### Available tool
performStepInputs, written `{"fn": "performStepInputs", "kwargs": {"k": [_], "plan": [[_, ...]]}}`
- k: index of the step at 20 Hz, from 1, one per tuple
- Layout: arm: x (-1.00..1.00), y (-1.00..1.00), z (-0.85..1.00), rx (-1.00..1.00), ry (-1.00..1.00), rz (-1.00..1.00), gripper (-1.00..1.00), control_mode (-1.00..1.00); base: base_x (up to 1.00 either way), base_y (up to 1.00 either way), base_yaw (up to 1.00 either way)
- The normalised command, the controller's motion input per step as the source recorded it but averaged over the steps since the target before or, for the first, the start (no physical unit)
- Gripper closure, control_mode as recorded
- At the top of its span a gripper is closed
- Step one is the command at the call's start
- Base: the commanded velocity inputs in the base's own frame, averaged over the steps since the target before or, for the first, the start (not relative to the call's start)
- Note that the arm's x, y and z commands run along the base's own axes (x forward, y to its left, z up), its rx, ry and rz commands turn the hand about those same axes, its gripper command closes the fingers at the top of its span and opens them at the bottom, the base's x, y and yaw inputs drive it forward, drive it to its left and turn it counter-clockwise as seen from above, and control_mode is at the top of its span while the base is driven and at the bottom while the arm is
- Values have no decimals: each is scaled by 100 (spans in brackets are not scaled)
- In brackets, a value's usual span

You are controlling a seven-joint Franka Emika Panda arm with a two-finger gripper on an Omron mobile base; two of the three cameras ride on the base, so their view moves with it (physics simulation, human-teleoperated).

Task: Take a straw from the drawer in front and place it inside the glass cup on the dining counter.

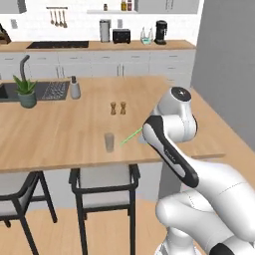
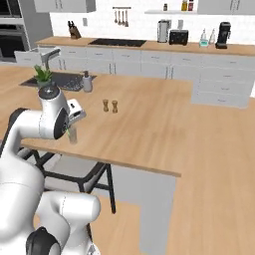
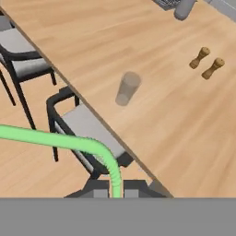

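My gripper (image 3: 114, 191) is shut on the straw (image 3: 55, 139), a thin light green stick that runs from between the fingertips out to the left of the hand view. In the left base view the straw (image 1: 130, 137) slants down-left from behind my forearm, its free end just right of the glass cup (image 1: 109, 142). The small translucent glass cup (image 3: 127, 88) stands upright near the front edge of the dining counter (image 1: 60, 134), ahead of the hand and apart from the straw. My arm partly hides the glass cup (image 2: 73, 135) in the right base view. The drawer is out of view.
Two brown wooden shakers (image 1: 118, 108) stand behind the cup. A potted plant (image 1: 26, 92), a soap dispenser (image 1: 74, 88) and the dark sink (image 1: 7, 92) are at the counter's far left. Black stools (image 1: 104, 184) sit under the front edge.
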Motion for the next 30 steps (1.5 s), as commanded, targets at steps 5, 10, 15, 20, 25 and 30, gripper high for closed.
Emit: {"fn": "performStepInputs", "kwargs": {"k": [5,10,15,20,25,30], "plan": [[0,0,0,0,0,0,100,100,78,-8,46],[0,0,0,0,0,0,100,100,47,-11,41],[0,0,0,0,0,0,100,100,36,-1,15],[13,-9,-3,1,-1,4,100,-100,55,-15,15],[47,-35,-2,1,-18,22,100,-100,0,0,0],[33,-29,8,-8,-26,22,100,-100,0,0,0]]}}
